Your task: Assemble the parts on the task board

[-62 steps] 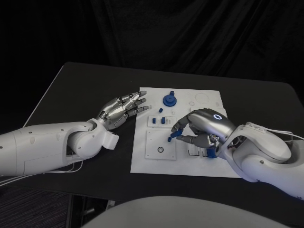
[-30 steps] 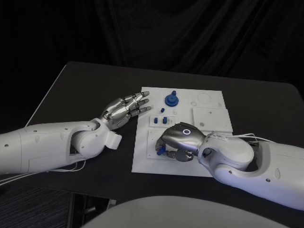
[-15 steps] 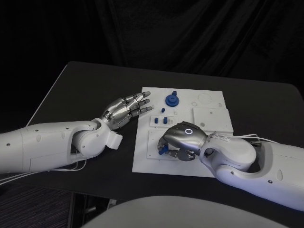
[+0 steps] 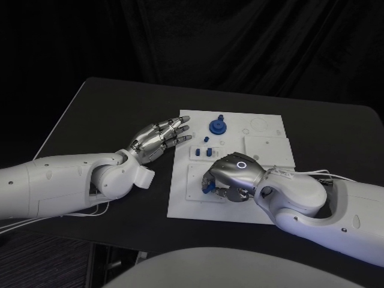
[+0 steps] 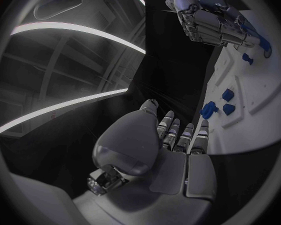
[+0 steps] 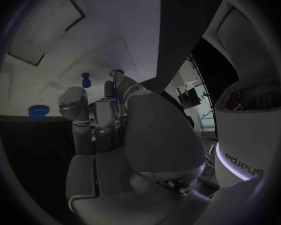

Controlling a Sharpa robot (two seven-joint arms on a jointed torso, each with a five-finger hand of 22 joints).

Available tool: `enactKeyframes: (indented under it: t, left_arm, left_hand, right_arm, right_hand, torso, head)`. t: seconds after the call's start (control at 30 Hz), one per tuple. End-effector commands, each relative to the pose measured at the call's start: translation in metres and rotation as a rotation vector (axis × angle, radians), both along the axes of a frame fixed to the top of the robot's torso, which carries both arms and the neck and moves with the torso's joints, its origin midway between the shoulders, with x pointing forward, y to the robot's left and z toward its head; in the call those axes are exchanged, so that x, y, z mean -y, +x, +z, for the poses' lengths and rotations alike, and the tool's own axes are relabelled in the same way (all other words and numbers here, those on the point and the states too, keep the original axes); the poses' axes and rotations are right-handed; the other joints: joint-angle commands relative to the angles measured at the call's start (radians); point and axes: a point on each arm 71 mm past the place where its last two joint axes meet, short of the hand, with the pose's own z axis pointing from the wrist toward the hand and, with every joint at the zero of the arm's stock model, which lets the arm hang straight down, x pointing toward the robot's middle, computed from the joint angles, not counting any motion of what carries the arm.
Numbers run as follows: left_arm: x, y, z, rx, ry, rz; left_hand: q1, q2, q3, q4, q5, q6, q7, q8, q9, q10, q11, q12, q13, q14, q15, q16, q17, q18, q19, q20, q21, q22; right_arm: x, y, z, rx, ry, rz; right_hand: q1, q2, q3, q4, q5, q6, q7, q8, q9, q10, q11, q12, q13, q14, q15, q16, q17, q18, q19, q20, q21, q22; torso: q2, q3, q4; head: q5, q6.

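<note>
The white task board (image 4: 270, 135) lies mid-table. My right hand (image 4: 231, 177) hangs low over its near left part, fingers curled down around a small blue part (image 4: 207, 187) that touches the board; the same blue part (image 6: 117, 91) peeks out between the fingertips of the right hand (image 6: 115, 130). A round blue part (image 4: 216, 126) stands at the far side, with three small blue parts (image 4: 205, 140) just nearer. My left hand (image 4: 160, 137) hovers flat and open at the board's left edge, holding nothing; the left hand (image 5: 172, 140) faces the small blue parts (image 5: 208, 109).
Black table (image 4: 105, 114) surrounds the board, with bare room to the left and far right. The board's right half (image 4: 266, 150) carries raised white plates and a round recess (image 4: 257, 125).
My right hand has swung from the board's middle right to its near left part, carrying the blue part down to the board. The left hand has stayed put.
</note>
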Motion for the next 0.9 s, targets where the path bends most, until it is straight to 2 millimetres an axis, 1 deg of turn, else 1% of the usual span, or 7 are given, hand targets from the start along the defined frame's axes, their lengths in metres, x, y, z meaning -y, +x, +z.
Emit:
enactKeyframes:
  t: [0.03,0.27,0.5,0.7,0.8,0.87,0.9]
  left_arm:
    - [0.0001,0.0000,0.0033,0.038,-0.034,0.011]
    - [0.0004,0.0003,0.0027,0.035,-0.033,0.010]
    - [0.0009,0.0005,0.0021,0.033,-0.032,0.008]
    - [0.0015,0.0004,0.0016,0.031,-0.032,0.006]
    - [0.0017,0.0005,0.0013,0.031,-0.032,0.006]
    - [0.0019,0.0004,0.0012,0.030,-0.033,0.005]
    - [0.0020,0.0004,0.0011,0.030,-0.033,0.005]
  left_hand:
    - [0.005,0.003,0.006,0.002,0.005,0.001,0.002,0.005,0.001,0.002,0.007,0.006,0.002,-0.001,0.007,0.005,0.001,-0.006,0.006,0.002,0.003,0.001]
    - [0.004,0.003,0.007,0.002,0.005,0.000,0.002,0.005,0.001,0.002,0.007,0.006,0.002,-0.001,0.008,0.005,0.001,-0.006,0.006,0.002,0.003,0.000]
    - [0.004,0.003,0.007,0.002,0.005,-0.001,0.003,0.005,0.000,0.002,0.008,0.006,0.002,-0.001,0.008,0.005,0.001,-0.006,0.006,0.002,0.003,0.000]
    - [0.004,0.003,0.007,0.002,0.005,-0.001,0.003,0.005,0.000,0.002,0.008,0.006,0.002,-0.001,0.008,0.005,0.001,-0.006,0.006,0.002,0.003,0.000]
    - [0.004,0.003,0.007,0.002,0.005,-0.001,0.003,0.005,0.000,0.002,0.008,0.006,0.002,-0.001,0.008,0.005,0.001,-0.006,0.006,0.002,0.003,0.000]
    - [0.004,0.003,0.007,0.002,0.005,-0.001,0.003,0.005,0.000,0.002,0.008,0.006,0.002,-0.001,0.008,0.005,0.001,-0.006,0.006,0.002,0.003,0.000]
    - [0.004,0.003,0.009,0.002,0.005,-0.003,0.004,0.004,0.000,0.002,0.009,0.006,0.002,-0.001,0.009,0.005,0.001,-0.007,0.006,0.002,0.003,0.000]
  right_arm:
    - [0.0047,0.0027,-0.0055,0.000,-0.038,-0.043]
    - [0.0053,0.0046,-0.0064,0.001,-0.045,-0.057]
    - [0.0041,0.0048,-0.0069,0.014,-0.060,-0.055]
    - [0.0023,0.0043,-0.0076,0.015,-0.074,-0.048]
    - [0.0011,0.0037,-0.0078,0.014,-0.077,-0.040]
    - [0.0002,0.0031,-0.0077,0.014,-0.075,-0.032]
    - [-0.0002,0.0028,-0.0076,0.015,-0.072,-0.027]
  right_hand:
    - [-0.008,0.003,0.002,0.000,0.005,0.018,0.010,0.007,0.145,0.008,-0.001,-0.006,0.000,-0.007,-0.001,-0.004,-0.003,0.003,-0.009,-0.002,-0.008,0.114]
    - [-0.011,0.002,0.002,0.000,0.003,0.016,0.009,0.007,0.149,0.003,0.000,-0.010,0.001,-0.010,0.000,-0.007,-0.006,0.005,-0.014,-0.002,-0.019,0.111]
    - [-0.015,0.002,0.003,0.001,-0.001,0.013,0.010,0.006,0.153,0.000,0.002,-0.013,0.002,-0.015,0.001,-0.012,-0.012,0.006,-0.019,-0.002,-0.027,0.109]
    - [-0.019,0.002,0.003,0.002,-0.007,0.008,0.009,0.004,0.156,-0.002,0.003,-0.016,0.004,-0.020,0.002,-0.017,-0.018,0.007,-0.024,-0.001,-0.034,0.107]
    - [-0.027,0.001,0.004,0.002,-0.016,-0.016,0.011,-0.011,0.156,-0.008,0.006,-0.019,0.009,-0.029,0.006,-0.024,-0.026,0.008,-0.032,0.002,-0.046,0.104]
    - [-0.035,-0.001,0.004,0.005,-0.026,-0.040,0.016,-0.029,0.153,-0.017,0.011,-0.020,0.015,-0.033,0.010,-0.027,-0.030,0.010,-0.039,0.005,-0.055,0.102]
    - [-0.047,-0.005,0.002,0.013,-0.038,-0.074,0.021,-0.053,0.144,-0.030,0.016,-0.024,0.018,-0.038,0.014,-0.031,-0.034,0.010,-0.043,0.008,-0.062,0.100]
  torso:
    - [0.000,-0.0002,-0.0006]
    - [-0.001,-0.0014,-0.0001]
    - [-0.001,-0.0006,0.0004]
    - [0.000,-0.0008,0.0008]
    - [0.000,-0.0009,-0.0004]
    - [0.000,-0.0009,-0.0004]
    - [0.000,-0.0008,0.0001]
  head:
    - [0.003,0.000]
    - [0.003,0.000]
    - [0.002,0.000]
    - [0.000,0.000]
    - [0.001,0.000]
    - [0.001,0.000]
    - [0.000,0.000]
